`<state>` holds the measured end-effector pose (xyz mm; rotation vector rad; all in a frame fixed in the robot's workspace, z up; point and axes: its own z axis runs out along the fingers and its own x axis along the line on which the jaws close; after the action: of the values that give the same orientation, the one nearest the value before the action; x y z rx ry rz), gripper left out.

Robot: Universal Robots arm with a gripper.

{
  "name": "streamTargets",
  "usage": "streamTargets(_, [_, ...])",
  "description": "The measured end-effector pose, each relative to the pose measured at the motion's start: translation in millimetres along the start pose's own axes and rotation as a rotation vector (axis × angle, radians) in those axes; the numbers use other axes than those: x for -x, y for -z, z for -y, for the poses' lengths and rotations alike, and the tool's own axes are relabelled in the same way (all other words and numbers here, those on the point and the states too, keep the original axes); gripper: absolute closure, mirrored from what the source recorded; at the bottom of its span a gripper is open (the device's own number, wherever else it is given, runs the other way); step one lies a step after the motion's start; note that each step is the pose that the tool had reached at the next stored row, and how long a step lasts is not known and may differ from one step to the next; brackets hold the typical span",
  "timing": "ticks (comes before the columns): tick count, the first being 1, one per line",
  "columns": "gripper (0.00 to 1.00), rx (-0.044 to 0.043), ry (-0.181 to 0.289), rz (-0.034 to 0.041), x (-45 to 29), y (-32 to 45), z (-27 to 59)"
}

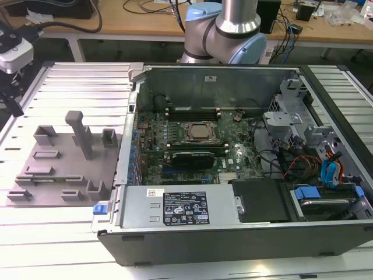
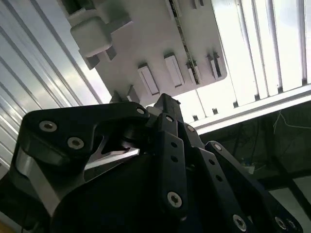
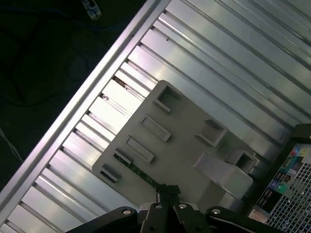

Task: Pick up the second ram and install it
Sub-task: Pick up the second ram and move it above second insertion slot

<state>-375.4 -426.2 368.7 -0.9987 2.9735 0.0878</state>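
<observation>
1. Gripper (image 3: 167,190) hanging high over grey holder plate (image 3: 180,141) in first wrist view. Fingertips drawn tight together, no gap seen, nothing held.
2. Same in second wrist view: gripper (image 2: 165,103) seen from behind its black linkages, holder plate (image 2: 146,43) well below, no contact.
3. Second ram (image 3: 138,171): thin green stick, on edge in a slot near one rim of holder plate. Approx. in line w/ gripper tips in first wrist view, but well apart from them.
4. In second wrist view, second ram (image 2: 179,29) seen as a narrow dark strip running along plate between small brackets.
5. Not yet picked up, not yet in the computer.
6. Tall peg (image 1: 80,131) upright approx. mid-plate in exterior view. Holder plate (image 1: 58,169) flat on slatted metal table (image 1: 70,81), just beside PC case (image 1: 233,233), on exterior view's left of it.
7. PC case lying on its side, cover off, board facing up. CPU socket (image 1: 201,132) approx. centre of board.
8. Arm (image 1: 233,23) rising behind far wall of PC case, cut off by frame edge.
</observation>
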Motion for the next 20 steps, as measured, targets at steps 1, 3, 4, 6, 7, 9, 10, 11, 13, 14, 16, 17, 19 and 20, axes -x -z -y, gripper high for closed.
streamTargets(1, [0.92,0.0004,0.018,-0.0009,0.0,0.0,0.0])
streamTargets(3, [0.92,0.0012,0.054,-0.0027,0.0,0.0,0.0])
streamTargets(4, [0.92,0.0017,0.080,-0.0041,0.0,0.0,0.0])
streamTargets(6, [0.92,0.0026,0.120,-0.0062,0.0,0.0,0.0])
streamTargets(7, [0.92,0.0028,0.132,-0.0068,0.0,0.0,0.0])
streamTargets(9, [0.92,0.0034,0.158,-0.0082,0.0,0.0,0.0])
streamTargets(10, [0.92,0.0036,0.170,-0.0087,0.0,-0.1,0.0])
streamTargets(11, [0.92,0.0039,0.182,-0.0094,0.0,0.0,0.0])
streamTargets(13, [0.92,0.0047,0.223,-0.0116,0.0,0.0,0.0])
streamTargets(14, [0.92,0.0051,0.238,-0.0123,0.0,0.0,0.0])
streamTargets(16, [0.92,0.0061,0.286,-0.0148,0.0,0.0,0.0])
streamTargets(17, [0.92,0.0063,0.294,-0.0152,0.0,0.0,0.0])
streamTargets(19, [0.92,0.0069,0.323,-0.0167,0.0,0.0,0.0])
streamTargets(20, [0.92,0.0073,0.343,-0.0178,0.0,0.0,0.0])
